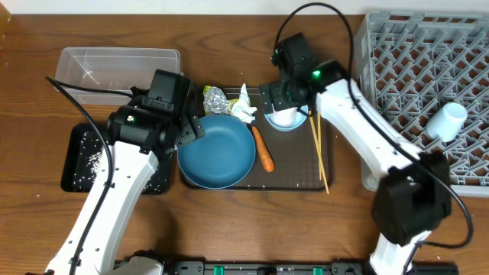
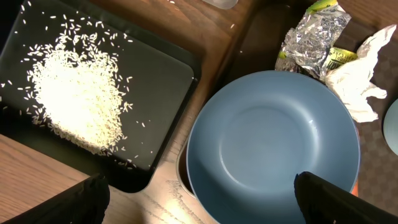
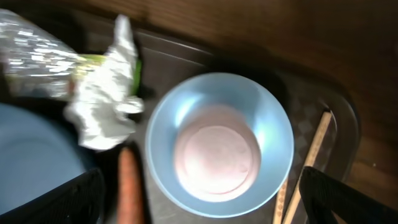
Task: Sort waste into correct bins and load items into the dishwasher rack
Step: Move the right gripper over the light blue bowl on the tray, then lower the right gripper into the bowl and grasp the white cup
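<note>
Right end effector [image 3: 199,200] wide over bowl [image 3: 219,143]; tissue [image 3: 102,109], foil [image 3: 34,56] crowd its plate side. Carrot [image 1: 263,150], chopsticks [image 1: 318,153]: long axes near-to-far. Left end effector [image 2: 202,202] wide above plate [image 2: 273,143].

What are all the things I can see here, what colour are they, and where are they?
rice: one heap, white, in the black tray
black tray: one, black, left of the plate
clear tub: one, see-through, back left
brown tray: one, dark brown, table middle
plate: one, dark blue, brown tray's left end
foil ball: one, silver, behind the plate
wrapper: one, yellow-green, against the foil
tissue: one, white, beside the foil
carrot: one, orange, right of the plate
bowl: one, light blue, brown tray
chopsticks: a pair, wooden, brown tray's right edge
rack: one, grey, far right
cup: one, pale, in the rack
table: one, brown wood
left gripper: black, over the plate, jaws open
right gripper: black, over the bowl, jaws open
</note>
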`<state>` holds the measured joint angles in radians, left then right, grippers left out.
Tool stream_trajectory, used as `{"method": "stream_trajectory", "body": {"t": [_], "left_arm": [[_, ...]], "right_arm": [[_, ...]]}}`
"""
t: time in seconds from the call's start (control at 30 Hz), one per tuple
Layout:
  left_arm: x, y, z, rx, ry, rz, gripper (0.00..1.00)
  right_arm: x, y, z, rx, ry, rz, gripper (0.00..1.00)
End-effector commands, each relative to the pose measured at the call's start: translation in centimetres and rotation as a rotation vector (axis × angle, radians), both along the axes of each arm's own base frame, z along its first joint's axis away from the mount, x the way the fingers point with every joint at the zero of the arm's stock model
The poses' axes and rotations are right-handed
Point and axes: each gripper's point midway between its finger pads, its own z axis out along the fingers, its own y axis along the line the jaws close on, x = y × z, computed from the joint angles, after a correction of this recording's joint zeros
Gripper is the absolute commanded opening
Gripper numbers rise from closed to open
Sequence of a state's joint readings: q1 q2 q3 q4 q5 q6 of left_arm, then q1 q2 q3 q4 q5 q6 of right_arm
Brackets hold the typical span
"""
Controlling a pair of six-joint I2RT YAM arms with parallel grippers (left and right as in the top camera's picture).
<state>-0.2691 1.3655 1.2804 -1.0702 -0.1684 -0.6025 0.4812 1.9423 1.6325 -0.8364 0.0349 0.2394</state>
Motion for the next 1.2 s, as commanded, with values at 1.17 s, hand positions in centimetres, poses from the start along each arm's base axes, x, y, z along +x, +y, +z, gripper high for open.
{"method": "stream_trajectory", "body": {"t": [1.17], "left_arm": [[0.1,0.4,0.3,0.018,-0.009,0.008,0.98]], "right_arm": [[1.2,-0.5,-0.9,-0.024,-0.036,-0.072,0.99]]}}
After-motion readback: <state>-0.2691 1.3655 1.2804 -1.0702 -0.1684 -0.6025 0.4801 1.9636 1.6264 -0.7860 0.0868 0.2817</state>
